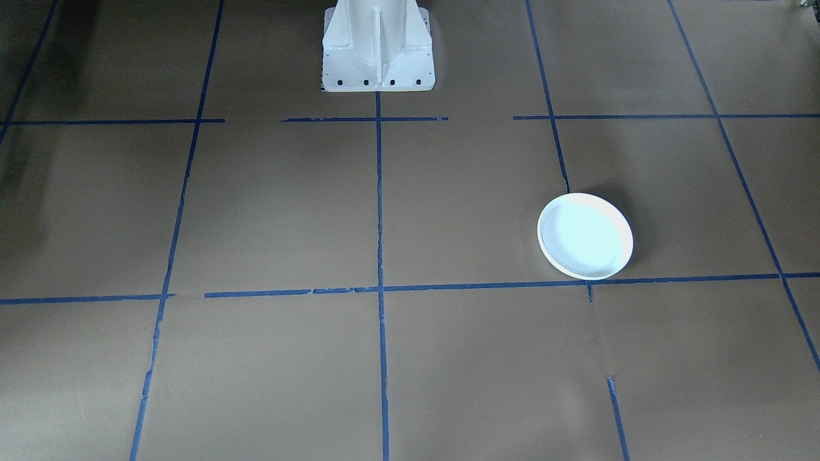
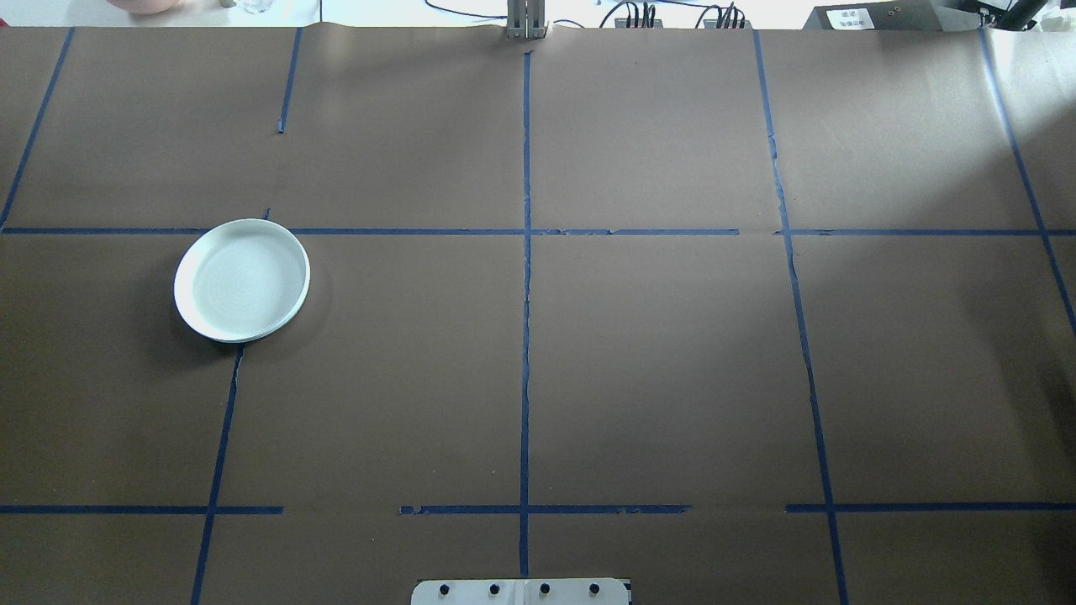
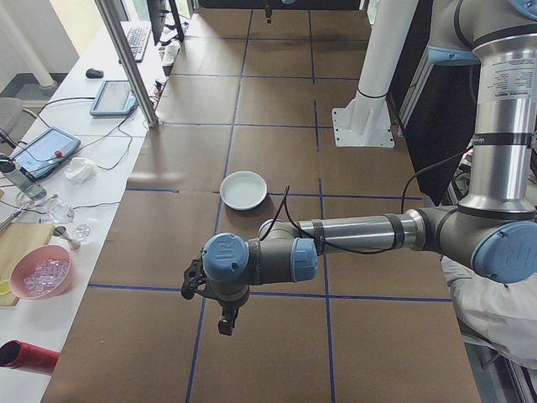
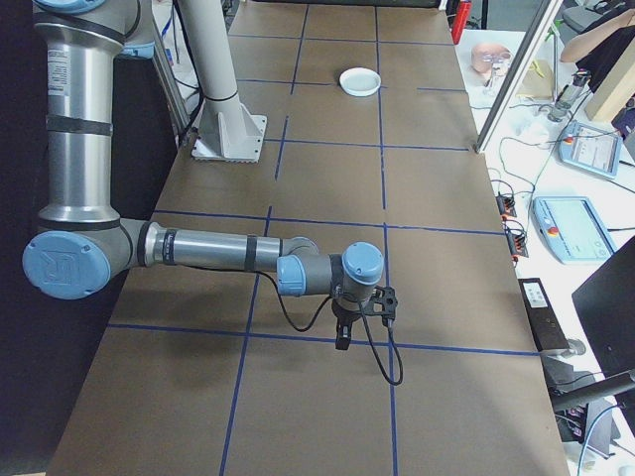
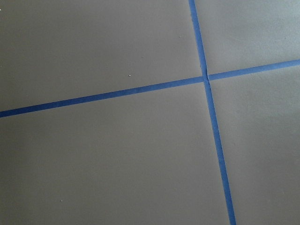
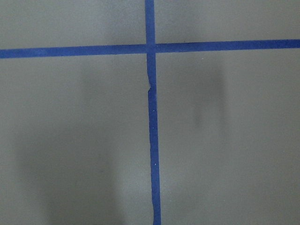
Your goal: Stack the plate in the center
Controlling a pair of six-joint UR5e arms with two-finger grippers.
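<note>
The plate [image 2: 241, 281] lies at the overhead view's left, nearer the left hand [image 3: 220, 316]; neither hand's grip state can be told.

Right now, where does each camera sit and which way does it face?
Front-facing: across the table, looking down at the plate; robot base only.
Overhead: behind the robot, same plate; base edge only.
Exterior left: table's left end; left hand near, plate beyond.
Exterior right: right end; right hand near, plate far.
Wrist views: straight down on blue tape; no hand visible.
All four exterior views share the plate.
</note>
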